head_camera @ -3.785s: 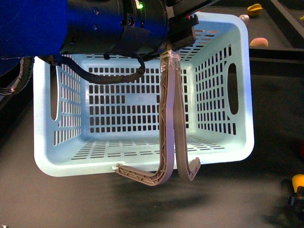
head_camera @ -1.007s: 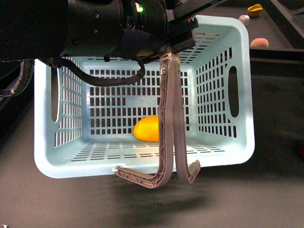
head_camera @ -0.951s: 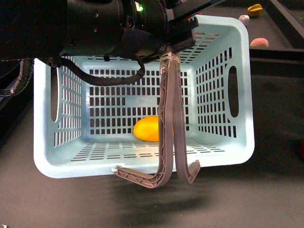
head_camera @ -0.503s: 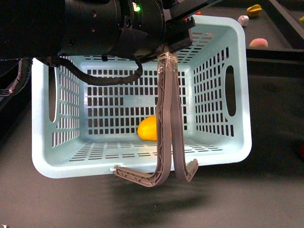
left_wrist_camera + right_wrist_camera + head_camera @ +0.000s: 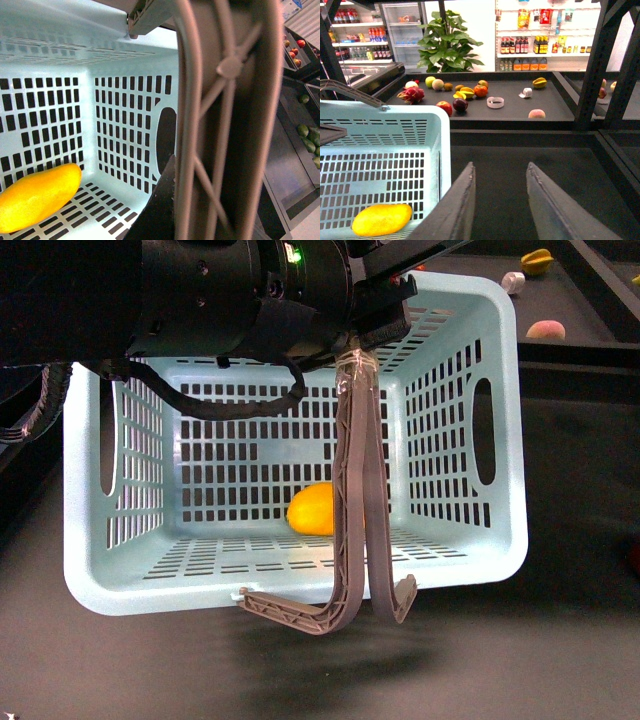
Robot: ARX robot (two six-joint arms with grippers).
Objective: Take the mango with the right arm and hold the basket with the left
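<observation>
Right gripper [image 5: 499,200]: seen in the right wrist view only. Its 2 fingers are spread apart with nothing between them, just beside the basket [image 5: 442,150] rim.

Left gripper [image 5: 372,330]: closed on the tops of the 2 handles [image 5: 355,490], with the basket hanging below. The left wrist view shows mostly the basket's inside.

Mango [image 5: 312,510]: lies on the basket floor by the near wall.

Fruit shelf [image 5: 510,107]: clearest in the right wrist view.

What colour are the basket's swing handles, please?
Grey-brown; the handles show best in the front view, against the light-blue basket.
</observation>
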